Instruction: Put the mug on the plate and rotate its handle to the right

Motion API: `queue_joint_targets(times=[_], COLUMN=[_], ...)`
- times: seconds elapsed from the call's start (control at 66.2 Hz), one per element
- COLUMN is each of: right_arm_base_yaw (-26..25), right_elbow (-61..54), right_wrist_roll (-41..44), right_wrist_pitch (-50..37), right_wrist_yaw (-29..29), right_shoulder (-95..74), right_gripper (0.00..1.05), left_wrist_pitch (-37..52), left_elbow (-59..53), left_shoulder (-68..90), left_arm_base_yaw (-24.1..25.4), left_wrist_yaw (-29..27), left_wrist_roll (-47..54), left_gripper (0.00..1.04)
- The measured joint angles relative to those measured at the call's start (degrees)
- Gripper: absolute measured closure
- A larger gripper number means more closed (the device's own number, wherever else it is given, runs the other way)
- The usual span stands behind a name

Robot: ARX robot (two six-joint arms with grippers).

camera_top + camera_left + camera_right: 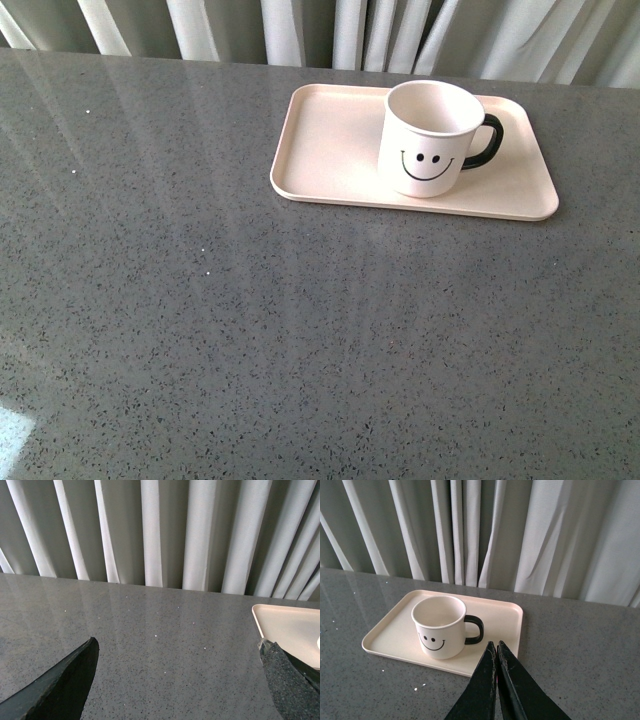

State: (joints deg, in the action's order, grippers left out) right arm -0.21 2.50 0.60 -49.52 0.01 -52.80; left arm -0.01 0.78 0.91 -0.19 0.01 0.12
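Observation:
The white mug point(428, 135) with a black smiley face stands upright on the pale pink plate point(330, 150) at the back of the grey table. Its black handle point(487, 142) points to the right. Neither arm shows in the front view. In the right wrist view the mug point(440, 627) and its handle point(475, 629) sit on the plate point(390, 632), and my right gripper point(496, 644) hovers shut and empty over the plate's near edge, apart from the mug. My left gripper point(177, 647) is open over bare table, with a corner of the plate point(287, 627) beside one finger.
Grey-white curtains point(300, 30) hang behind the table's far edge. The speckled grey tabletop point(250, 330) stretches wide in front of and left of the plate.

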Motion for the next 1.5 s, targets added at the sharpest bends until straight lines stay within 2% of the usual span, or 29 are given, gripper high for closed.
queue_joint_targets(times=[0.529, 1.027, 1.314, 1.42, 1.495], right_arm_base_yaw=[0.00, 0.00, 0.00, 0.02, 0.07], right_elbow=[-1.42, -1.42, -1.42, -1.42, -1.42], right_wrist_roll=[0.00, 0.00, 0.00, 0.00, 0.00], right_wrist_pitch=[21.59, 35.23, 39.34, 48.68, 49.22], right_wrist_yaw=[0.00, 0.00, 0.00, 0.02, 0.00], right_shoulder=[24.50, 38.60, 42.66, 50.31, 52.22], right_gripper=[1.03, 1.03, 1.03, 1.03, 1.03], left_wrist_pitch=[0.00, 0.00, 0.00, 0.00, 0.00], left_elbow=[0.00, 0.00, 0.00, 0.00, 0.00], left_shoulder=[0.00, 0.00, 0.00, 0.00, 0.00], left_arm_base_yaw=[0.00, 0.00, 0.00, 0.00, 0.00], left_wrist_yaw=[0.00, 0.00, 0.00, -0.02, 0.00], left_wrist_roll=[0.00, 0.00, 0.00, 0.00, 0.00], left_gripper=[0.09, 0.09, 0.09, 0.09, 0.09])
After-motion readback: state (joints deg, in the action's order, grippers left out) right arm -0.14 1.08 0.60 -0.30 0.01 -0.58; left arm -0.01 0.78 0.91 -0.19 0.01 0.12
